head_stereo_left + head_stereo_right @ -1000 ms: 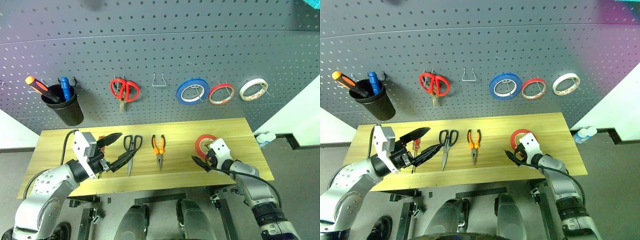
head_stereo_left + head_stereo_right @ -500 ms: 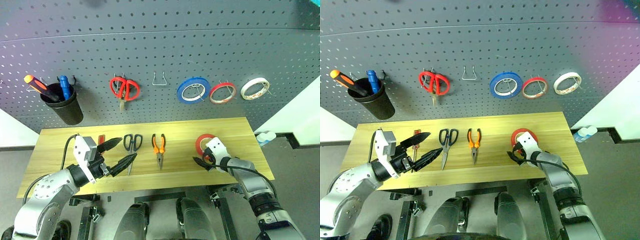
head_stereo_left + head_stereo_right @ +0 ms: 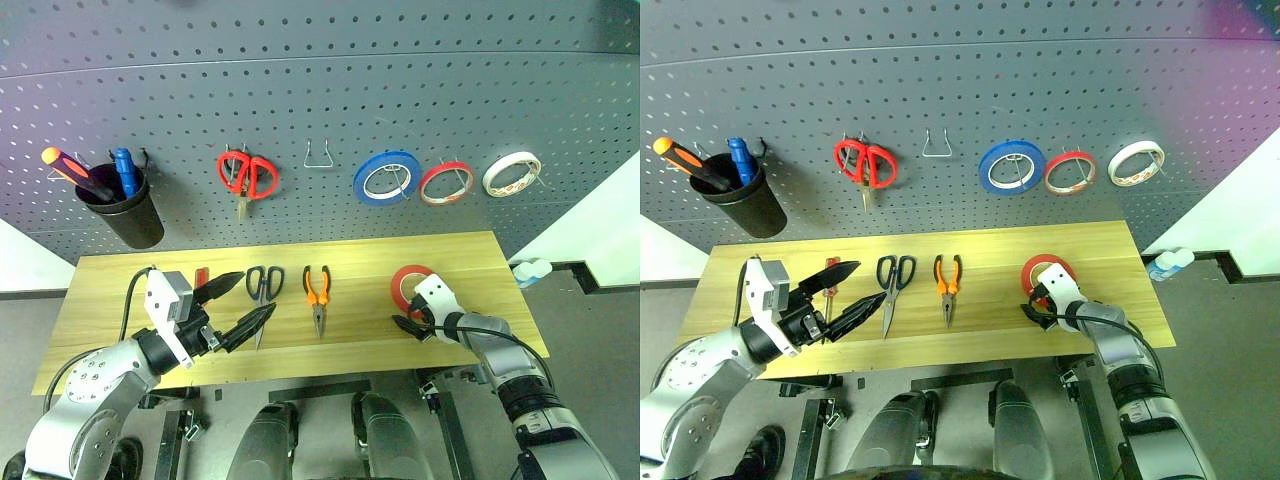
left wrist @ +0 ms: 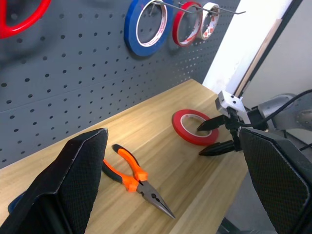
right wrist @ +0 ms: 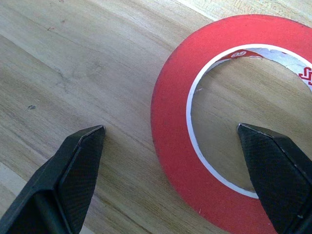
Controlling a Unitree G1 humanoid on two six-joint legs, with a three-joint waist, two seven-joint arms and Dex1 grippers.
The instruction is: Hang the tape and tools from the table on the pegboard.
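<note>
Straddling the red tape roll (image 5: pixel 195 161): right gripper (image 3: pixel 418 318) is spread wide, one finger over the core hole, one outside the rim, nothing grasped. Roll lies flat at the right end of the table (image 3: pixel 110 285). Left gripper (image 3: pixel 243 303) is spread wide and empty, held above the black-handled scissors (image 3: pixel 262 293); orange-handled pliers (image 3: pixel 317 296) lie just beside them.

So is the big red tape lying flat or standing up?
Lying flat. The tape rests on its side on the table, its round hole facing up with wood showing through.
</note>
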